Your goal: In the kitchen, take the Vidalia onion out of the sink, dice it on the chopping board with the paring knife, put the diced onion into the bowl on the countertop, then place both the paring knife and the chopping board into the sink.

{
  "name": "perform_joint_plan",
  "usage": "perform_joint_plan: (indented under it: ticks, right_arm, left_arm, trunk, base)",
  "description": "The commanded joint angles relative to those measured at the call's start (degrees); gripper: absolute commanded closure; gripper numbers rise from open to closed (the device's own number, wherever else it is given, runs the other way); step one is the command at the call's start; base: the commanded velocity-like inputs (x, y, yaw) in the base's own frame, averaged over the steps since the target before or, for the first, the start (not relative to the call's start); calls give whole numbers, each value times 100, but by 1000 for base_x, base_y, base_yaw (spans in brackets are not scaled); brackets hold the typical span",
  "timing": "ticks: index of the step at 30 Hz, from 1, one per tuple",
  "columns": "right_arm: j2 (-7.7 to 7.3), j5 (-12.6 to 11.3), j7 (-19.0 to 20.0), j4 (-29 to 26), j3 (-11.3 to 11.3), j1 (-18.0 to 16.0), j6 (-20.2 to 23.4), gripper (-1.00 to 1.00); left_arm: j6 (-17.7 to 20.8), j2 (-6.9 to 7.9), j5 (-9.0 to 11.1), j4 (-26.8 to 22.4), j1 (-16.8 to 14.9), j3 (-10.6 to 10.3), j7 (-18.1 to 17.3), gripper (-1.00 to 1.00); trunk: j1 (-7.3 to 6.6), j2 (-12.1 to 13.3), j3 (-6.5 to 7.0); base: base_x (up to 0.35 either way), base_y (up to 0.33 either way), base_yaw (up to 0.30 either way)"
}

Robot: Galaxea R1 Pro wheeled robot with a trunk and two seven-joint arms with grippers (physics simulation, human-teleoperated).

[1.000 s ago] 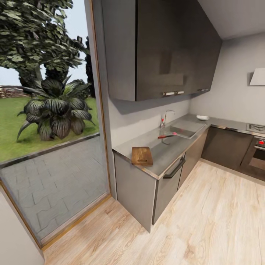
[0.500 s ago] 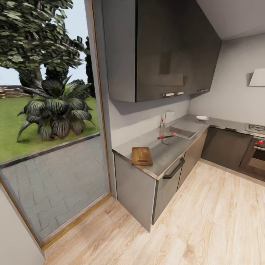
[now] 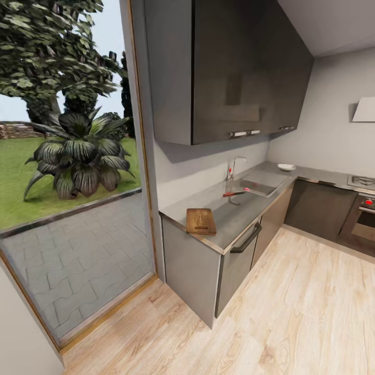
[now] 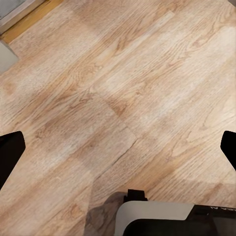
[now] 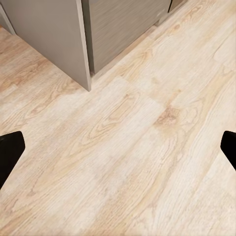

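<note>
Almost nothing changes over the last second: our head view creeps only a touch, so we are barely moving and remain well short of the work area. Going left to right, the chopping board (image 3: 201,221) lies at the near end of the counter (image 3: 229,216), the paring knife (image 3: 235,193) rests beside the sink (image 3: 259,186), and the bowl (image 3: 286,166) sits at the far corner. The onion is too small to make out. Both wrist views look down at the floor (image 4: 118,98), each pair of jaws spread wide and empty. We judge the approach unfinished.
</note>
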Motion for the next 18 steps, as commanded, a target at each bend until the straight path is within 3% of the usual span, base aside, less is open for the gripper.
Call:
perform_joint_plan:
  ticks: [1, 18]
  right_arm:
    - [-1, 2, -16, 4, 4, -1, -16, -100]
    - [-1, 2, -16, 4, 4, -1, -20, -100]
  left_arm:
    - [-14, -1, 5, 2, 1, 4, 2, -100]
    - [-23, -1, 5, 0, 1, -3, 1, -100]
  trunk:
    - [2, -3, -1]
    - [2, -3, -1]
  base:
    - [0, 0, 0]
    - [0, 0, 0]
